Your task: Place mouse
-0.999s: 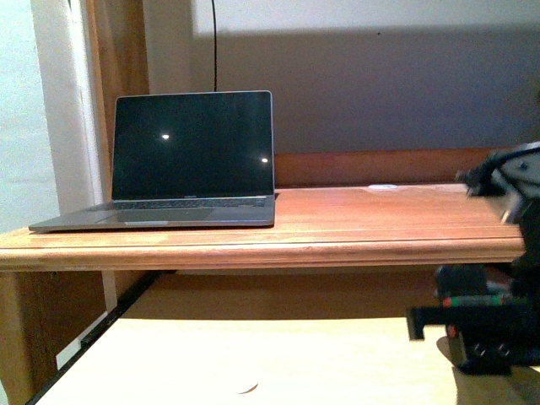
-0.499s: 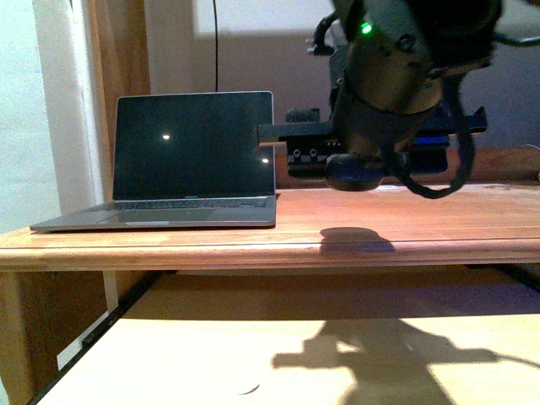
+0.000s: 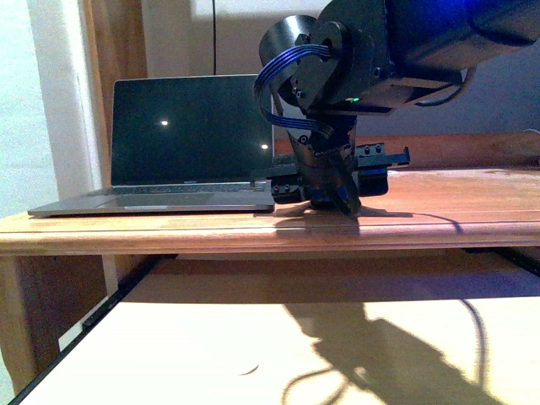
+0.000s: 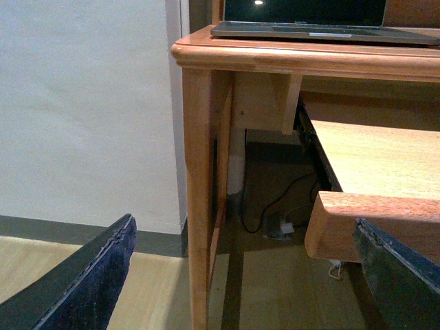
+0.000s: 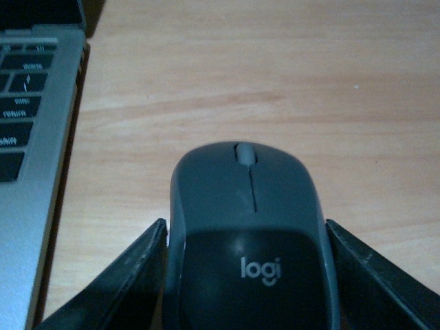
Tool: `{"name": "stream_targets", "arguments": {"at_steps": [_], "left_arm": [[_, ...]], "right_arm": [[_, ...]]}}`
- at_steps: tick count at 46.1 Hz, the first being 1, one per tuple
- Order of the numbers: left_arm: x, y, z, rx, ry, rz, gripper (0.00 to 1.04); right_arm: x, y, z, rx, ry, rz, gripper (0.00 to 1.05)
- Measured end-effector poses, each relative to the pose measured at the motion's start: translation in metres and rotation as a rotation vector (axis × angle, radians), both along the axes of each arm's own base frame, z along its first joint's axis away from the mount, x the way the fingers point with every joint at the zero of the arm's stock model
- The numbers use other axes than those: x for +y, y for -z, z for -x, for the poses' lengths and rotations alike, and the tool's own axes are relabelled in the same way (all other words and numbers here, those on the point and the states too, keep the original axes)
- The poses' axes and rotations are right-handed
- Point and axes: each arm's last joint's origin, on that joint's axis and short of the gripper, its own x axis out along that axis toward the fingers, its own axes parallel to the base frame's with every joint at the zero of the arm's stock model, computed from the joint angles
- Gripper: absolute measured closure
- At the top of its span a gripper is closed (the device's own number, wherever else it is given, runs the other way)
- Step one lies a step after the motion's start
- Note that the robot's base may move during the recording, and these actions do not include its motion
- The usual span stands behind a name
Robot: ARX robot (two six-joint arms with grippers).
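The right gripper (image 3: 336,196), squeezing the mouse (image 5: 244,206), has come down to the desk (image 3: 439,202) beside the laptop (image 3: 192,135), so letting go looks next; the left gripper (image 4: 251,275) is wide open.

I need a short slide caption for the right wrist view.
Right gripper grips the grey mouse over the wooden desk, beside the laptop.

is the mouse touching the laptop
Apart. The right wrist view shows a strip of bare desk between the mouse and the laptop edge.
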Motion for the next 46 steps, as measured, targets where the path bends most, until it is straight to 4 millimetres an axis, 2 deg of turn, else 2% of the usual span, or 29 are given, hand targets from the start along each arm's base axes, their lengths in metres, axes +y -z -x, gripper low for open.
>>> {"name": "stream_targets", "arguments": {"at_steps": [8, 12, 16, 22, 25, 29, 33, 39, 46], "left_arm": [[0.000, 0.000, 0.000, 0.000, 0.000, 0.000, 0.08], [0.000, 0.000, 0.000, 0.000, 0.000, 0.000, 0.08], [0.000, 0.000, 0.000, 0.000, 0.000, 0.000, 0.08], [0.000, 0.000, 0.000, 0.000, 0.000, 0.000, 0.08], [0.000, 0.000, 0.000, 0.000, 0.000, 0.000, 0.08], [0.000, 0.000, 0.000, 0.000, 0.000, 0.000, 0.08], [0.000, 0.000, 0.000, 0.000, 0.000, 0.000, 0.08], [0.000, 0.000, 0.000, 0.000, 0.000, 0.000, 0.08], [0.000, 0.000, 0.000, 0.000, 0.000, 0.000, 0.08]], "right_arm": [[-0.021, -0.010, 0.003, -0.083, -0.020, -0.083, 0.06], [-0.039, -0.019, 0.012, -0.130, -0.042, -0.129, 0.08], [-0.063, -0.032, 0.028, -0.192, -0.080, -0.184, 0.07], [-0.111, -0.053, 0.072, -0.302, -0.197, -0.257, 0.07], [-0.133, -0.053, 0.095, -0.334, -0.263, -0.266, 0.07], [-0.169, -0.041, 0.129, -0.353, -0.377, -0.276, 0.07], [-0.212, -0.007, 0.164, -0.313, -0.466, -0.270, 0.07], [-0.251, 0.028, 0.196, -0.261, -0.543, -0.282, 0.07], [-0.289, 0.057, 0.239, -0.237, -0.678, -0.266, 0.07]]}}
